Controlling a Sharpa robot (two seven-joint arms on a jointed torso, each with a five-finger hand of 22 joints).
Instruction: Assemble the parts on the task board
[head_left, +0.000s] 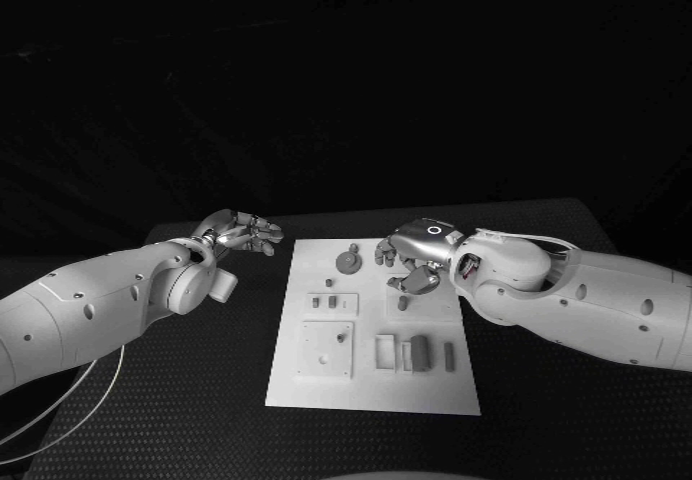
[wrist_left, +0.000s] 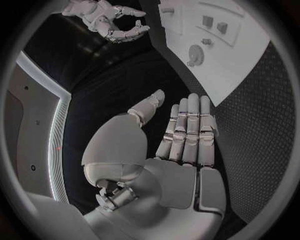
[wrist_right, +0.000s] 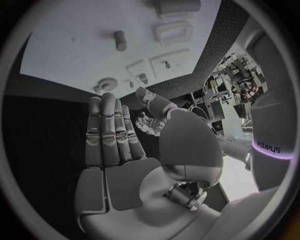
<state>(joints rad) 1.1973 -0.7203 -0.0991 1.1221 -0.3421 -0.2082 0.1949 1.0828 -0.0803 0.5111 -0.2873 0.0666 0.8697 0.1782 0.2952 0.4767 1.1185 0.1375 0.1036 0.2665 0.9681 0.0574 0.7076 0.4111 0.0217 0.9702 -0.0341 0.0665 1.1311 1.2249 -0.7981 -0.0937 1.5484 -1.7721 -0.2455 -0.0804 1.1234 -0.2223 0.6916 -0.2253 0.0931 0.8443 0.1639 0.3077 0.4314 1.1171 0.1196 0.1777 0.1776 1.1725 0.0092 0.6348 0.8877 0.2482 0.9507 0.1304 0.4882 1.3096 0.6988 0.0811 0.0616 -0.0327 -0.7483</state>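
Looking down from the head view, the white task board (head_left: 378, 330) is seen lying in the middle of the black table (head_left: 188, 400), between the two arms. The left hand (head_left: 240, 232) is held just off the board's far left corner, above the table, with its fingers apart and nothing grasped. The right hand (head_left: 415, 256) is held over the far right part of the board, fingers loosely bent downward and empty; whether they touch the board cannot be told. A round part (head_left: 349, 262) is seen near the far edge, just beside the right hand, and a small peg (head_left: 402, 302) lies below that hand's fingers. Nearer the robot, a square plate (head_left: 326, 349), a frame (head_left: 385, 352), a dark block (head_left: 418, 352) and a slim pin (head_left: 449, 355) are set in a row.

From the left wrist view, the left hand (wrist_left: 181, 150) is shown flat, fingers straight and side by side, thumb apart, with nothing held. The board (wrist_left: 212, 45) and the round part (wrist_left: 195, 52) lie beyond the fingertips, and the right hand (wrist_left: 115, 22) is seen above the table.

From the right wrist view, the right hand (wrist_right: 122, 155) is shown released, fingers extended together over the board's (wrist_right: 69, 55) edge, nothing in the palm. The peg (wrist_right: 120, 40) lies apart on the board.
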